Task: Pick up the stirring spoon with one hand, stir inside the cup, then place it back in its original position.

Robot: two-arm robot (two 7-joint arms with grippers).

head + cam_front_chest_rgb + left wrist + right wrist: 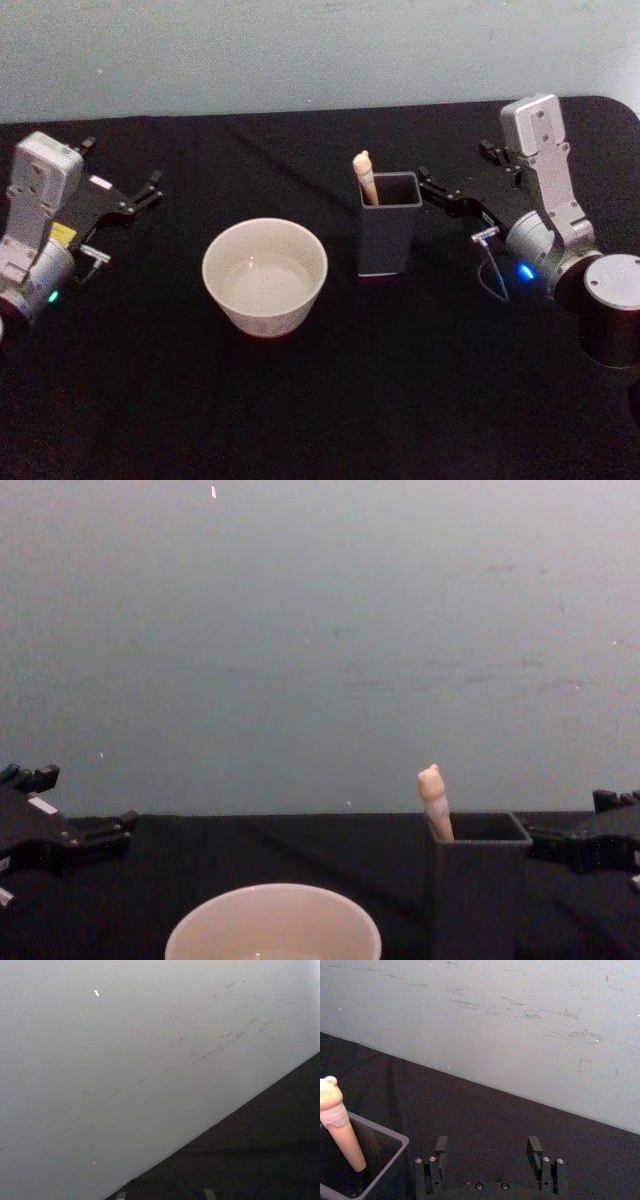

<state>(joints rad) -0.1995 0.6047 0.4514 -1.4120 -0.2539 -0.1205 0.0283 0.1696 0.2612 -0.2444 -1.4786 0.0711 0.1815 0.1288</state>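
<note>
One stirring spoon upright in holder, frame centre; one cup left of it. Right gripper beside holder, jaws apart, empty. Right wrist view shows spoon's neck inside holder. Left gripper far left, fingers unclear.

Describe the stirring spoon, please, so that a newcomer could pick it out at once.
On the black table, right of the round cream cup, stands a dark grey square holder. The stirring spoon stands in it, leaning at its left side: the only beige stick, topped by a little animal head.
</note>
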